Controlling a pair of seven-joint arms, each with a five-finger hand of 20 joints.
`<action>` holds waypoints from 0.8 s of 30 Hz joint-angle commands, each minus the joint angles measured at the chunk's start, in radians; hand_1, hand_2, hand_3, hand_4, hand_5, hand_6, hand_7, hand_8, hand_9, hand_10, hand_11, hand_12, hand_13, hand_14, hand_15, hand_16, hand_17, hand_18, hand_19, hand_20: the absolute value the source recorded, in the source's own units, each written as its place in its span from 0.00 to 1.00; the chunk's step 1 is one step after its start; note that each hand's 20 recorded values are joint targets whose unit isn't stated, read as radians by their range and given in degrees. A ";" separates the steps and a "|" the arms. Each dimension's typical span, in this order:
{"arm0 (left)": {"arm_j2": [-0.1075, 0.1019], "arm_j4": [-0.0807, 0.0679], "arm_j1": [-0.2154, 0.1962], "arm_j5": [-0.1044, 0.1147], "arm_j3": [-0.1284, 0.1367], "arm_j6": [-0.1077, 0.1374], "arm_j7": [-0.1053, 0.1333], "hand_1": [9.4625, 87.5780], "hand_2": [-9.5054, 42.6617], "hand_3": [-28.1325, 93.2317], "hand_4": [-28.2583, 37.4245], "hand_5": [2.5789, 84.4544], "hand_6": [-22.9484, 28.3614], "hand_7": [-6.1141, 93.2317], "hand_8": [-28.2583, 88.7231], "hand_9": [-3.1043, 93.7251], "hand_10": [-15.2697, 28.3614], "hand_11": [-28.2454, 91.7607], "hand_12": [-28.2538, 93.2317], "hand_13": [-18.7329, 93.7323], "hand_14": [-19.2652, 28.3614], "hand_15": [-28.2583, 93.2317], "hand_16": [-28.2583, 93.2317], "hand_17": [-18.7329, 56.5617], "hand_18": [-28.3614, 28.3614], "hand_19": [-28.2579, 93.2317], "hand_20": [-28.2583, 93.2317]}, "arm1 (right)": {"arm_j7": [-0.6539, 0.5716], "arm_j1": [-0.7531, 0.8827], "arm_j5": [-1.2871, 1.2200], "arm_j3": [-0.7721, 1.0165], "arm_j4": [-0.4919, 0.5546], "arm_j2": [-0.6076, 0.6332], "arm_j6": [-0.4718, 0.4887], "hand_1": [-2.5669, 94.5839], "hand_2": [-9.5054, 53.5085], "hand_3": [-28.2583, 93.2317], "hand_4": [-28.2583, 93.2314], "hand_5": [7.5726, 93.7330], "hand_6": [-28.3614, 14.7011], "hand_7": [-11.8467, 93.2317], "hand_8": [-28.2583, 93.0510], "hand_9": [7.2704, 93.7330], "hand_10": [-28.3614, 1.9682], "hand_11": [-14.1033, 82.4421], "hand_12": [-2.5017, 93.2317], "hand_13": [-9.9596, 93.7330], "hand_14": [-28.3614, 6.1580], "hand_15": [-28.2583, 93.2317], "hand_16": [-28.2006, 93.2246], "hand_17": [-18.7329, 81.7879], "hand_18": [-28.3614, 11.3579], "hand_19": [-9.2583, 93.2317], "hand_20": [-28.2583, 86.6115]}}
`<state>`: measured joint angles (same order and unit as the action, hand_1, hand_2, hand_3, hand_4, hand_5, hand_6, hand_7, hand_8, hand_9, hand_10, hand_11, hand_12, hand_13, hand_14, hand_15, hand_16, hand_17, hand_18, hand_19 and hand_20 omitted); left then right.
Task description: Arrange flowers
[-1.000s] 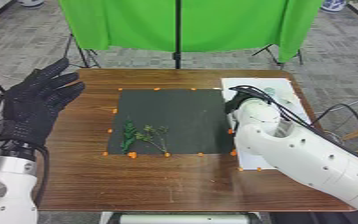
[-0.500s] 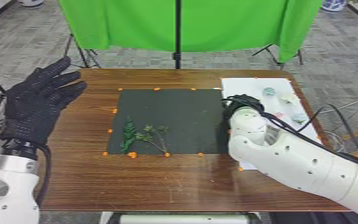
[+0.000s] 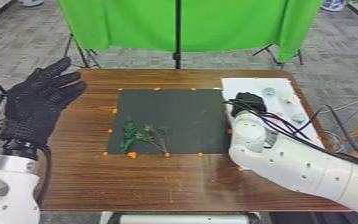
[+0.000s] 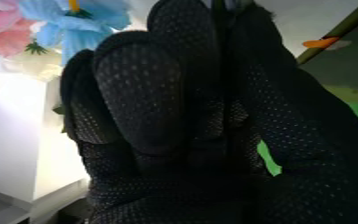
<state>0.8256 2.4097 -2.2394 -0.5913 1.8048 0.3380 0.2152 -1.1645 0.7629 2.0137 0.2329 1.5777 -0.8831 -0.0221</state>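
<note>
"Grey floor point(image 3: 140, 59) is at the back, and a green cloth point(image 3: 122, 25) hangs there. What do you see in the head view?"

"On the brown bench point(image 3: 113, 185) is a dark mat point(image 3: 180, 112). A leafy green sprig point(image 3: 128, 134) and a thin sprig point(image 3: 147, 136) lie on it, side by side."

"What just changed?"

"The right hand point(image 3: 250, 101) was at the edge of the mat. Now it is over the white board point(image 3: 246, 84), near a little pale blue bloom point(image 3: 269, 91)."

"So what does that mean?"

"I think it wants a flower to put with the green bits. Only two are on the mat, so it looks like the job has just begun."

"And the left hand point(image 3: 35, 100)?"

"It is up beside the mat, fingers spread apart, with nothing in it."

"Now the right wrist view?"

"A blue flower point(image 4: 64, 30) and a pink flower point(image 4: 7, 30) are past the glove, close together. It could bump them!"

"Is the right hand holding one?"

"It has just closed, but I can't tell if it is clamped on something."
</note>
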 commanded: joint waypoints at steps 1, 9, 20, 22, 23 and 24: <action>0.012 -0.003 -0.009 -0.002 -0.004 -0.002 -0.009 0.15 0.38 0.86 0.00 0.43 0.66 0.19 0.17 0.35 0.82 0.49 0.32 0.37 0.97 0.67 0.15 0.12 0.91 0.71 0.30 | 0.018 0.015 0.049 -0.008 -0.003 0.029 -0.109 0.61 0.00 0.81 0.00 0.85 0.61 0.42 0.32 0.98 0.65 0.42 0.35 0.93 0.71 0.73 0.40 0.72 0.27 1.00 0.35; 0.015 0.000 -0.016 -0.002 -0.005 0.002 -0.011 0.16 0.38 0.86 0.00 0.43 0.66 0.19 0.17 0.35 0.82 0.49 0.32 0.37 0.97 0.67 0.15 0.12 0.91 0.71 0.30 | 0.015 -0.023 0.099 -0.002 0.026 0.046 -0.220 0.59 0.00 0.86 0.00 0.85 0.58 0.41 0.37 0.97 0.63 0.46 0.32 0.94 0.71 0.74 0.40 0.72 0.25 1.00 0.41; 0.015 0.008 -0.032 -0.003 0.006 0.008 -0.003 0.15 0.38 0.86 0.00 0.43 0.67 0.19 0.17 0.35 0.82 0.49 0.32 0.37 0.97 0.67 0.15 0.12 0.91 0.71 0.30 | 0.026 -0.046 0.136 0.022 0.105 0.054 -0.258 0.59 0.00 0.87 0.00 0.86 0.57 0.40 0.38 0.98 0.63 0.49 0.31 0.95 0.71 0.75 0.40 0.73 0.25 1.00 0.44; 0.015 0.011 -0.038 -0.005 0.012 0.006 -0.002 0.15 0.38 0.86 0.00 0.43 0.67 0.19 0.17 0.35 0.82 0.49 0.32 0.37 0.97 0.67 0.15 0.12 0.91 0.71 0.30 | 0.030 -0.039 0.137 0.031 0.138 0.049 -0.253 0.59 0.00 0.87 0.00 0.87 0.56 0.40 0.38 0.98 0.63 0.49 0.31 0.95 0.71 0.75 0.40 0.73 0.24 1.00 0.45; 0.016 0.013 -0.042 -0.006 0.015 0.007 -0.005 0.16 0.38 0.86 0.00 0.43 0.67 0.19 0.17 0.35 0.82 0.49 0.32 0.37 0.97 0.67 0.15 0.12 0.91 0.71 0.30 | 0.033 -0.028 0.137 0.039 0.160 0.047 -0.242 0.59 0.00 0.87 0.01 0.87 0.56 0.40 0.38 0.98 0.63 0.49 0.31 0.95 0.71 0.76 0.40 0.73 0.24 1.00 0.45; 0.014 0.013 -0.042 -0.004 0.014 0.012 -0.003 0.16 0.38 0.86 0.00 0.43 0.66 0.19 0.17 0.35 0.82 0.49 0.32 0.37 0.97 0.67 0.15 0.12 0.91 0.71 0.30 | 0.038 -0.018 0.143 0.048 0.175 0.040 -0.230 0.59 0.00 0.87 0.01 0.87 0.56 0.39 0.38 0.98 0.63 0.49 0.31 0.95 0.71 0.76 0.40 0.73 0.24 1.00 0.46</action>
<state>0.8310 2.4139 -2.2560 -0.5915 1.8085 0.3394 0.2159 -1.1461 0.7397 2.1265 0.2435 1.6565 -0.8315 -0.2665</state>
